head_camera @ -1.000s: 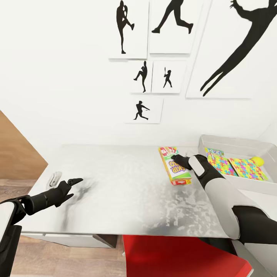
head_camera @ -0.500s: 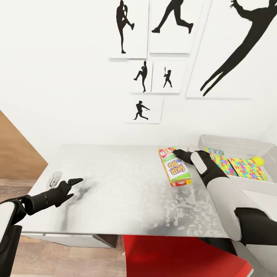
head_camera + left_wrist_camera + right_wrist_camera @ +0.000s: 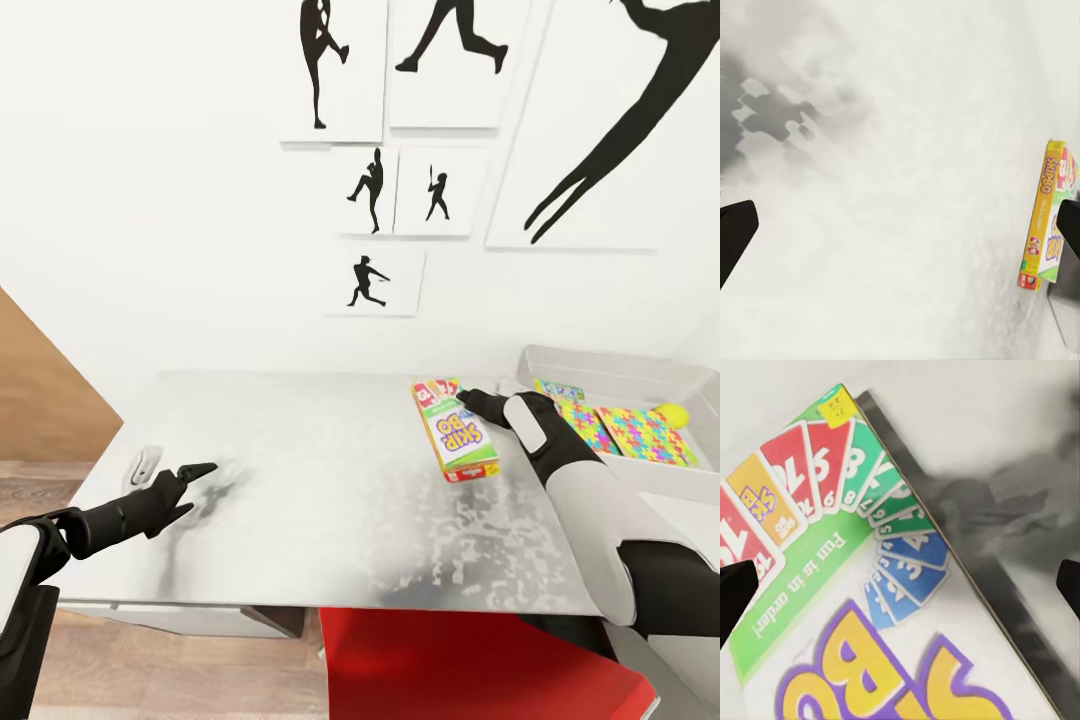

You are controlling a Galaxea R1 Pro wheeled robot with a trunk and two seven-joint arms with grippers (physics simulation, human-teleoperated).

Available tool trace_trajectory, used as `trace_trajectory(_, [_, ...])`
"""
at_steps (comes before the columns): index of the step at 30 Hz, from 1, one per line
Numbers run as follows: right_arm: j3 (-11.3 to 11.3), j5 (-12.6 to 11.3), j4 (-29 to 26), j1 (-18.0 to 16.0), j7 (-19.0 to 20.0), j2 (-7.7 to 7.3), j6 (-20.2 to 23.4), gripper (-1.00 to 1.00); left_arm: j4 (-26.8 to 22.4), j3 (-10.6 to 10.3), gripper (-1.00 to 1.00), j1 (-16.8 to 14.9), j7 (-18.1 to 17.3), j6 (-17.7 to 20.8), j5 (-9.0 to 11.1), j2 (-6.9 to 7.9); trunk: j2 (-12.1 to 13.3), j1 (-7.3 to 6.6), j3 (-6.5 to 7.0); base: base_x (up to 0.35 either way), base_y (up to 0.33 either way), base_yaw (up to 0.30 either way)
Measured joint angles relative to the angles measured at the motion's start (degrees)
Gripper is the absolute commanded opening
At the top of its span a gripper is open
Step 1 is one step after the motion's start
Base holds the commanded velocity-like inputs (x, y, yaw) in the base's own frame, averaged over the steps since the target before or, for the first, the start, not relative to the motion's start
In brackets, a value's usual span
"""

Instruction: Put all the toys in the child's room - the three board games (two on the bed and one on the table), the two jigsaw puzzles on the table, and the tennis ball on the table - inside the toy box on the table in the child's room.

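The white-green-red "SKIP BO" board game (image 3: 456,432) lies flat on the pale table (image 3: 300,470), just left of the toy box (image 3: 610,364). My right gripper (image 3: 471,399) is open at the game's far right edge; the right wrist view has its fingers wide apart over the printed lid (image 3: 855,607). I cannot tell whether it touches the lid. Inside the toy box lie two jigsaw puzzles (image 3: 582,426) (image 3: 641,436), the tennis ball (image 3: 679,414) and a small board game (image 3: 559,391). My left gripper (image 3: 190,472) hangs open and empty over the table's left part, far from the "SKIP BO" game (image 3: 1047,217).
A small white object (image 3: 146,462) sits at the table's left edge. A red seat (image 3: 470,665) is under the table's near edge, and wooden floor (image 3: 40,480) lies to the left. The wall with black silhouette prints (image 3: 375,190) stands right behind the table.
My right gripper has moved slightly, from above the far end of the "SKIP BO" game to its far right edge. The head view has tilted slightly. The left arm has not moved.
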Motion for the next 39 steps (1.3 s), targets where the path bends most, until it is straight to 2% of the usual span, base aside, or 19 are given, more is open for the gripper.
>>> trace_trajectory(12, [-0.04,-0.01,0.62,1.88,0.46,-0.13,0.26,1.00,0.33,-0.31,1.00,-0.09,2.05,-0.29,-0.40,-0.14,0.00,0.00,-0.06,0.000,0.000,0.000])
trace_trajectory(26, [0.00,-0.12,0.60,2.32,0.56,-0.06,0.44,1.00,0.35,-0.29,1.00,0.48,1.38,-0.29,-0.17,-0.26,0.00,0.00,-0.06,0.000,0.000,0.000])
trace_trajectory(39, [-0.06,-0.27,0.65,2.33,0.57,-0.13,2.29,1.00,0.35,-0.29,1.00,0.53,1.42,-0.36,-0.19,-0.28,0.00,0.00,-0.06,0.000,0.085,0.000])
